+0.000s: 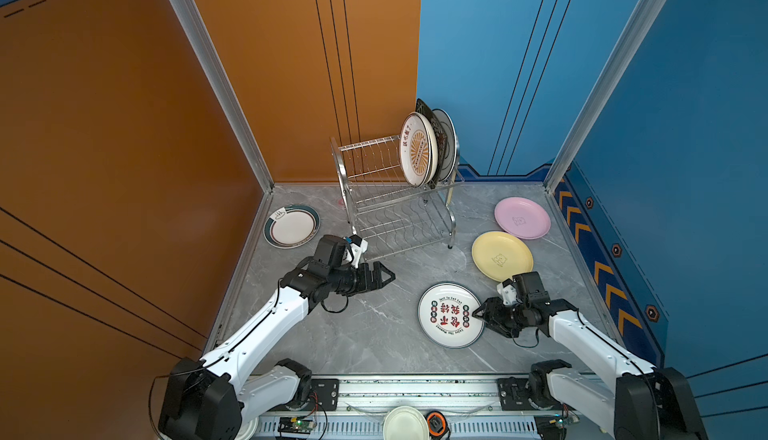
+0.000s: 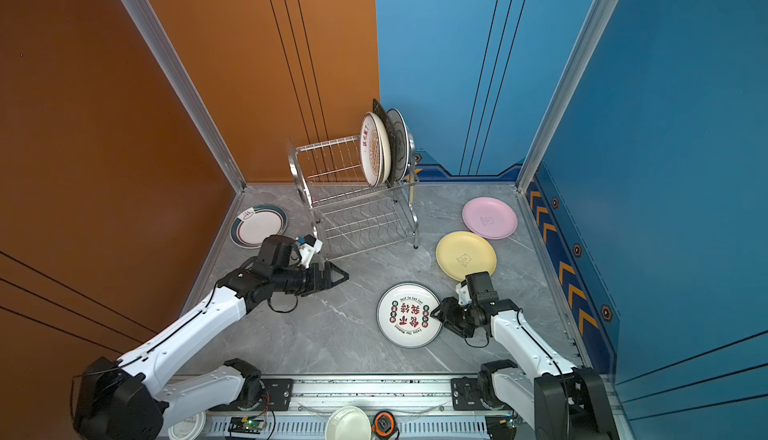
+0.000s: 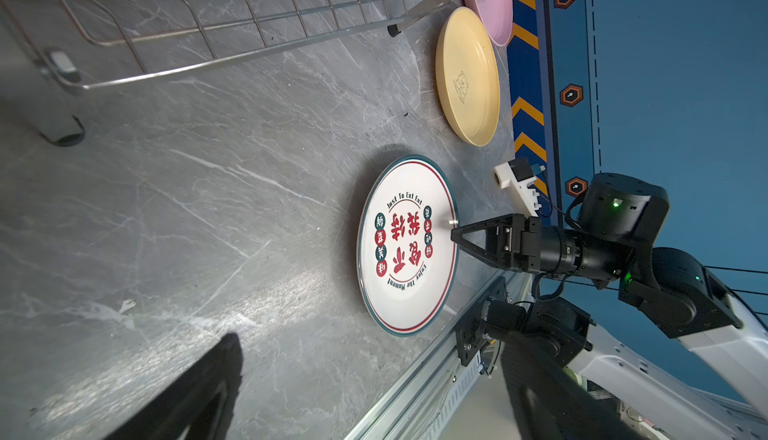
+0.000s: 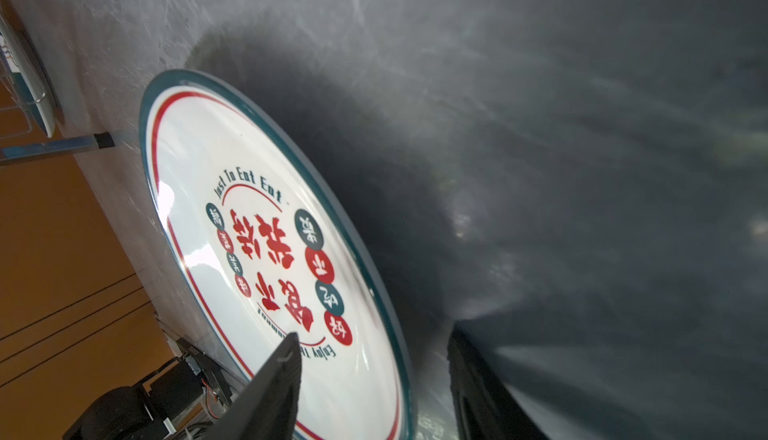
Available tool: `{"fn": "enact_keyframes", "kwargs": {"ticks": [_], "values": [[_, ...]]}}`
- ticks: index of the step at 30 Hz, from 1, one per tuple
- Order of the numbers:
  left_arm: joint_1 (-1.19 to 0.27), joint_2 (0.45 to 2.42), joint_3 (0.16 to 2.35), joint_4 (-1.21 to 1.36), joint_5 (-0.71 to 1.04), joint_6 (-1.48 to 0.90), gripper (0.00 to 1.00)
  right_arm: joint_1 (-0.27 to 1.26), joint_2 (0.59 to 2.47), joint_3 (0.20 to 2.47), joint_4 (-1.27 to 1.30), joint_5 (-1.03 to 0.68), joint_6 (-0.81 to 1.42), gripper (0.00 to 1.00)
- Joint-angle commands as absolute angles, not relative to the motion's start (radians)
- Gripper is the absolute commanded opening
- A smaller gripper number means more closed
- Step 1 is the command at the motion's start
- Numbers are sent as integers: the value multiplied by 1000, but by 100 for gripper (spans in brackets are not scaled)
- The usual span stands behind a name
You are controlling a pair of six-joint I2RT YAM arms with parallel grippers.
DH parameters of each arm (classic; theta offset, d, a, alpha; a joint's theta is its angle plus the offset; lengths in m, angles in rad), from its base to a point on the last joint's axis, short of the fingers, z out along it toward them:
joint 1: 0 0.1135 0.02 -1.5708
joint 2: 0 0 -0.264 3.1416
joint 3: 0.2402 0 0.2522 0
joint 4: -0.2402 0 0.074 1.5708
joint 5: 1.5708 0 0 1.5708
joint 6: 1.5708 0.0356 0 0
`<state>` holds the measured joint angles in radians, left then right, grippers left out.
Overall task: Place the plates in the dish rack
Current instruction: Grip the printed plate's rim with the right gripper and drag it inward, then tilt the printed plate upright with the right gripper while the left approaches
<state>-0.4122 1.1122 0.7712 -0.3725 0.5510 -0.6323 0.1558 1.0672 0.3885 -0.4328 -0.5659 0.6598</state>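
The right gripper (image 1: 475, 316), lower right, straddles the rim of the red-lettered plate (image 1: 440, 328), pinching or not I can't tell; seemingly pickup, needing firm squeeze, then lift to the dish rack (image 1: 395, 226).

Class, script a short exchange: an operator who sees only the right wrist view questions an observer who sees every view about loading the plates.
Operator: How many plates stand in the two-tier steel wire dish rack?
Observer: Three, all on its upper tier: an orange-sunburst round plate, a square black floral plate next to it, then a pale round plate.
Operator: Besides my white round plate with red lettering, what lies on the grey marbled table?
Observer: A pale yellow round plate and a pink round plate on the right, and a teal-rimmed white round plate on the left, all flat.
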Motion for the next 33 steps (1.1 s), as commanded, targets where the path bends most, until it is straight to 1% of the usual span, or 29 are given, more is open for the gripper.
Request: {"fn": "enact_keyframes", "kwargs": {"ticks": [1, 7, 11, 14, 19, 24, 29, 33], "values": [[-411, 1091, 750, -373, 563, -628, 98, 158, 1093, 367, -386, -572, 641, 50], [-411, 1085, 748, -373, 563, -631, 98, 174, 1123, 350, -334, -572, 645, 44], [-411, 1084, 749, -373, 565, -631, 98, 178, 1147, 337, -309, -576, 638, 38], [-411, 1083, 747, -373, 568, -631, 98, 179, 1162, 328, -293, -578, 637, 29], [-410, 1085, 744, -373, 572, -629, 98, 181, 1177, 319, -285, -578, 624, 17], [-410, 1084, 742, -373, 576, -629, 98, 186, 1181, 321, -283, -587, 607, 0], [-409, 1091, 730, -372, 589, -617, 98, 194, 1188, 340, -284, -605, 590, 0], [-410, 1101, 724, -362, 615, -615, 98, 205, 1136, 361, -275, -637, 615, 0]]}}
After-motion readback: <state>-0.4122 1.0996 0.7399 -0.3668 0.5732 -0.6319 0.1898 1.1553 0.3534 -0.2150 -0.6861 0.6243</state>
